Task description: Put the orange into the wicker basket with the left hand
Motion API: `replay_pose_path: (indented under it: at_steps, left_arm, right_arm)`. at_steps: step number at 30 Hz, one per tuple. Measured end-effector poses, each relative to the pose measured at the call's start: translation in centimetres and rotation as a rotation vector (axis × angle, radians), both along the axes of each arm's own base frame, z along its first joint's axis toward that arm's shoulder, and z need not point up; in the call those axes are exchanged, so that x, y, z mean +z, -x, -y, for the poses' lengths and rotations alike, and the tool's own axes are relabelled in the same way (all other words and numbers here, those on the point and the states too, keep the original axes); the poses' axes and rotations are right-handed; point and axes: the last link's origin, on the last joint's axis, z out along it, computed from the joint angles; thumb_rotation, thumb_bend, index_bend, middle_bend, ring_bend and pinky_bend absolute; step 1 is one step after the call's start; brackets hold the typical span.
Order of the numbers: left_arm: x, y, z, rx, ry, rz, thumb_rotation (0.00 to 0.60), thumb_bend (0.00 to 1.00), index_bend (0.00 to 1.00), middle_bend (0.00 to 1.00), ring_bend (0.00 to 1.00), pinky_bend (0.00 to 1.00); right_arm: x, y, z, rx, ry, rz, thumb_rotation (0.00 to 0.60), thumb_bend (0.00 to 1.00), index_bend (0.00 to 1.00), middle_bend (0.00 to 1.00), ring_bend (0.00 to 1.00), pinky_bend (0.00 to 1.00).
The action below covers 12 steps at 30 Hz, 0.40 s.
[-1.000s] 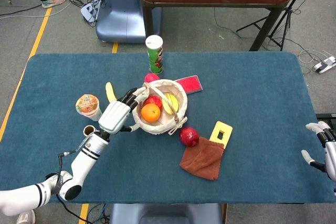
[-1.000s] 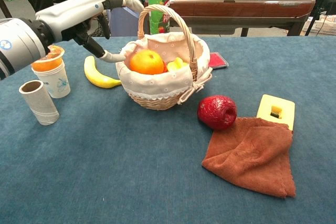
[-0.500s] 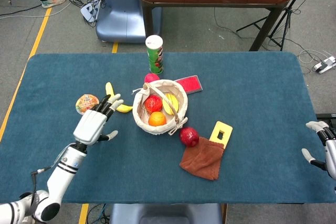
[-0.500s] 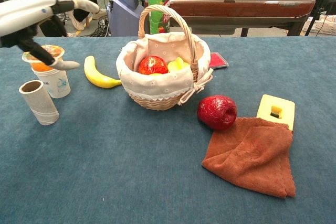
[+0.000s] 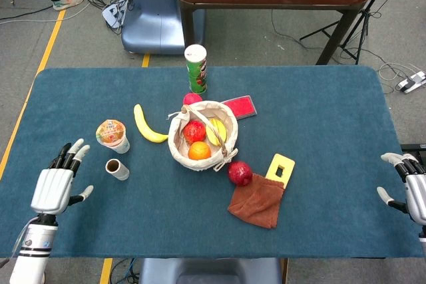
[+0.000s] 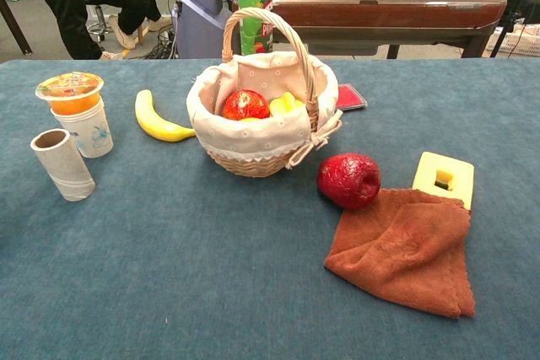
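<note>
The orange (image 5: 199, 151) lies inside the wicker basket (image 5: 180, 157) at mid-table, beside a red apple (image 5: 194, 131) and a yellow fruit (image 5: 217, 129). In the chest view the basket (image 6: 253, 145) shows the red apple (image 6: 245, 104) and yellow fruit (image 6: 285, 104), while the orange is hidden behind the cloth lining. My left hand (image 5: 54, 185) hovers near the table's front left corner, far from the basket, fingers spread and holding nothing. My right hand (image 5: 409, 187) sits at the right edge, fingers apart and empty. Neither hand shows in the chest view.
A banana (image 5: 148, 126), a sealed cup (image 5: 112, 134) and a cardboard tube (image 5: 118, 169) lie left of the basket. A green can (image 5: 196, 68) and red card (image 5: 240, 106) stand behind it. A dark red apple (image 5: 239, 173), brown cloth (image 5: 257, 203) and yellow block (image 5: 280, 168) lie to its right.
My left hand let go of the orange, which dropped into the basket. The hand then drew back left and toward the front edge, leaving the chest view.
</note>
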Motion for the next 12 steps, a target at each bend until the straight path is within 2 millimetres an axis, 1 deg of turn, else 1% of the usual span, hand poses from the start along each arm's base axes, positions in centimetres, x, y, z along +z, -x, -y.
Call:
replay_pose_path:
  at_steps: [6, 9, 12]
  left_arm:
    - [0.9, 1.8, 2.3, 0.076, -0.046, -0.011, 0.6, 0.22, 0.12, 0.0, 0.04, 0.24]
    - [0.9, 2.3, 3.2, 0.097, -0.051, -0.012, 0.6, 0.22, 0.12, 0.0, 0.04, 0.24]
    - [0.7, 2.6, 3.7, 0.112, -0.045, -0.005, 0.6, 0.22, 0.12, 0.0, 0.04, 0.24]
  right_arm:
    - [-0.3, -0.4, 0.5, 0.016, -0.015, 0.005, 0.6, 0.22, 0.28, 0.27, 0.27, 0.4]
    - [-0.5, -0.6, 0.6, 0.021, -0.023, 0.014, 0.6, 0.23, 0.28, 0.27, 0.27, 0.4]
    - [-0.6, -0.7, 0.7, 0.025, -0.035, 0.028, 0.6, 0.23, 0.28, 0.28, 0.27, 0.4]
